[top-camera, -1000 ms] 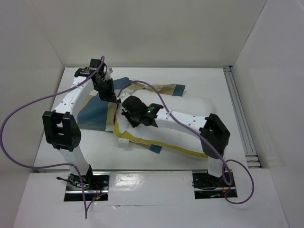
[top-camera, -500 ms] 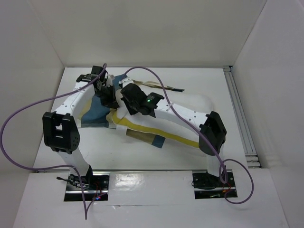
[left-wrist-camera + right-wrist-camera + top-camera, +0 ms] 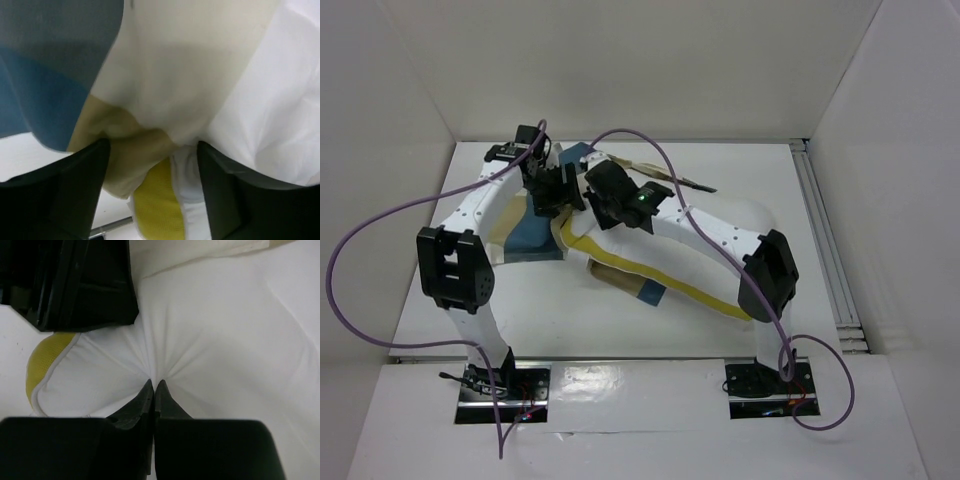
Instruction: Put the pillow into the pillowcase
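Soft white quilted pillow with yellow piping (image 3: 225, 340) lies slantwise on the white worktop (image 3: 740, 170). Its long axis runs from the near right up to the far left, where both arms meet. The blue, tan and cream checked pillowcase (image 3: 528, 235) sits bunched at that far-left end, partly under the pillow's corner, with more of it towards the back wall.

Right pincer (image 3: 154, 385) is closed tight on a pinch of the white pillow fabric just inside the piped corner. Left pincer (image 3: 151, 146) stands wide, with tan and cream cloth and a bit of yellow piping hanging between its fingers (image 3: 75, 190), none of it clamped.

Key relation: the case lies left of and just beyond the held pillow corner, so the pillow would have to travel along its own long axis, leftward. The left arm is the nearer one to the case. The case mouth is probably right under the left pincer, but the folds hide it.
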Available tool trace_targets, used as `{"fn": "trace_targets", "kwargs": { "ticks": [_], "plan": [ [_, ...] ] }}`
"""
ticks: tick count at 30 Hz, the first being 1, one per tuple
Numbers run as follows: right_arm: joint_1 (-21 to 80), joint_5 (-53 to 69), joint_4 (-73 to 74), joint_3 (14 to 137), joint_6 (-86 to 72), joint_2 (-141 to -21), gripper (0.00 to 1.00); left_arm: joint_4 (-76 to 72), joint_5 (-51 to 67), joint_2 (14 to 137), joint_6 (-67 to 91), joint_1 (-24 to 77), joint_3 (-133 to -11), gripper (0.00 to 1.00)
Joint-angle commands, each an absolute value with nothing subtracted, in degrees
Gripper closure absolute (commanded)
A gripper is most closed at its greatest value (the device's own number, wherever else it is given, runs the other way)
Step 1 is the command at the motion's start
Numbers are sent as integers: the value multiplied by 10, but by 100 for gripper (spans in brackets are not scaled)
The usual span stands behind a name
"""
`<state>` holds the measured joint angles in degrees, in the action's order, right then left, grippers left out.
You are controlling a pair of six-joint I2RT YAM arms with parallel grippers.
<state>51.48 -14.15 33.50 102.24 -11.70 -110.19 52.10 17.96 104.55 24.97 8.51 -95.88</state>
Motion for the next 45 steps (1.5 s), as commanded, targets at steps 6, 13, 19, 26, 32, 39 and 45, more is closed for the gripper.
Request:
{"fn": "trace_targets", "kwargs": {
  "ticks": [6, 13, 19, 26, 32, 39, 45],
  "plan": [
    [436, 77, 242, 1025, -128, -1085, 100, 448, 134, 891, 351, 48, -725, 33],
    [402, 163, 230, 1020, -139, -1085, 100, 266, 213, 803, 429, 54, -497, 87],
    [384, 176, 243, 1020, -132, -1085, 100, 221, 196, 720, 447, 60, -436, 31],
    [379, 189, 237, 1038, -137, -1085, 100, 221, 185, 701, 459, 60, -414, 15],
    [379, 201, 236, 1023, -143, -1097, 100, 221, 185, 730, 446, 65, -437, 25],
    [384, 191, 236, 1029, -149, -1102, 100, 195, 176, 786, 430, 65, -472, 23],
    [384, 185, 253, 1049, -149, -1119, 100, 176, 170, 816, 441, 76, -493, 27]
  ]
}}
